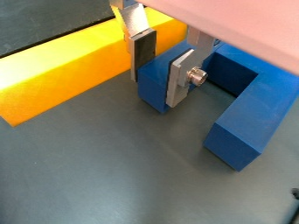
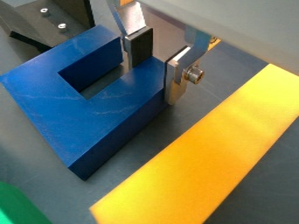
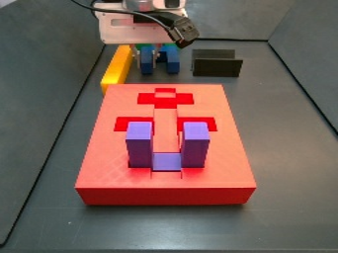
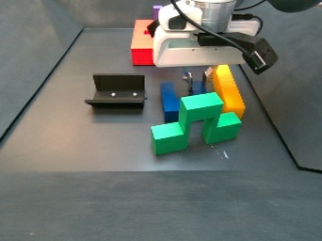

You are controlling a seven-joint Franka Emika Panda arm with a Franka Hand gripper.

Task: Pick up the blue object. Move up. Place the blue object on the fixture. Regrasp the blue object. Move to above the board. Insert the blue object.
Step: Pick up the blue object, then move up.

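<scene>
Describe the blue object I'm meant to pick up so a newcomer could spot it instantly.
Start at the large red rectangular board, then look past its far end to the long yellow bar. Beside that bar sits the small dark blue U-shaped block, with the pincer straddling one prong. Unlike the purple U-shaped block, it lies off the board.

Even, bright overhead lighting in all views. The yellow bar [image 1: 82,70] glows near saturation in both wrist views, and the pale tool [image 1: 163,63] body is blurred and washed out there. Side views are sharp; soft, short shadows fall beside the board [image 3: 165,148] on the matte grey floor.
</scene>
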